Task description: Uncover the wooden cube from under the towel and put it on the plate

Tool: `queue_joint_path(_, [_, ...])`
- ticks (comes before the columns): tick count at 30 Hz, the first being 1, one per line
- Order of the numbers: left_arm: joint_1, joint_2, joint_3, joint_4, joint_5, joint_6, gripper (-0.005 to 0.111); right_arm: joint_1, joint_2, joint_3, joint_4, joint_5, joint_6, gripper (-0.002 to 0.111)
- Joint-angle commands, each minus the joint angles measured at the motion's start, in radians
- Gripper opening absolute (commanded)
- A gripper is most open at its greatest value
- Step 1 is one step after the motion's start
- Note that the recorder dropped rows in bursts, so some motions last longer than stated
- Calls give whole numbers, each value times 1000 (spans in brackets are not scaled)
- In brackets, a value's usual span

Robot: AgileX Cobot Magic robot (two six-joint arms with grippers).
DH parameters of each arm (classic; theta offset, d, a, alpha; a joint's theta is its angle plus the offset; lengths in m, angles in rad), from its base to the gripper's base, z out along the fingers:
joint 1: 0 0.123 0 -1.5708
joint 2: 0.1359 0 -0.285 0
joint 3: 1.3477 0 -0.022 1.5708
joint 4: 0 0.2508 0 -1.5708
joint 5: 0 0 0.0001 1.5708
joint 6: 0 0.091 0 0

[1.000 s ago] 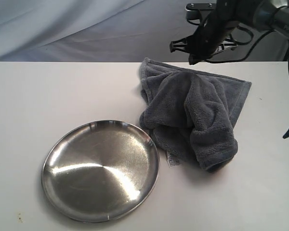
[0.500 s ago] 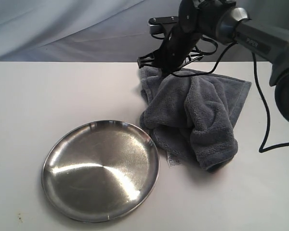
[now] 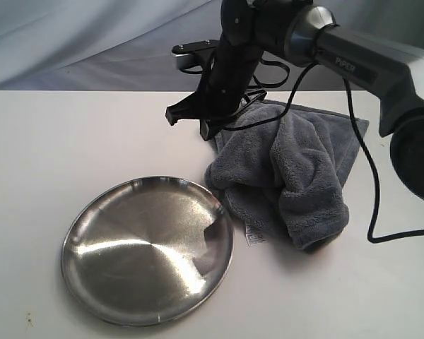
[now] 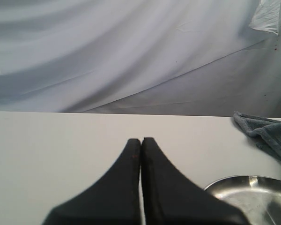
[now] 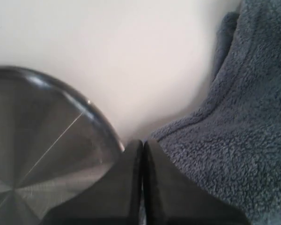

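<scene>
Closest in, the plate [image 3: 147,251]: lies flat on the white table [image 3: 56,141], in the same spot as a second ago, but now carries a dark reflection near its right rim, new since the earlier frames. Just behind and right of it, the towel [image 3: 297,176]: sits bunched in a heap, near edge just beside the plate's rim, white label [image 3: 253,236] showing at the bottom; keeps the same folds as before, except at the far left corner, now hidden behind the arm. No sight of the wooden cube in any view; place under the cloth impossible to tell. Farther back, the right gripper [image 3: 203,131]: hangs at the towel's far left edge, fingers pressed together on nothing, aimed in the right wrist view at the gap between towel and plate; touching the cloth or not, cannot tell. Stood beyond the table's far right a second ago, above the towel's far corner half a second ago, so has swung left and down. Left gripper [image 4: 141,140], out of the exterior view: likewise clamped together and empty above bare table. Farthest back, the pale draped backdrop [image 3: 92,42], unchanged.
</scene>
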Motion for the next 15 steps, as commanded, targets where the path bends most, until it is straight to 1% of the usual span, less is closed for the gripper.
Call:
queue_joint_path(1, [-1,-2,4,1,-2,-1,1,20,-15,-1,17,37,-37,0])
queue_joint_path(7, [-1,-2,4,1,-2,-3,1,39,-49,85,23,37,-43,0])
queue_joint_path(15, [-1,-2,4,1,-2,-3,1,40,-219,320,17,26,-53,0])
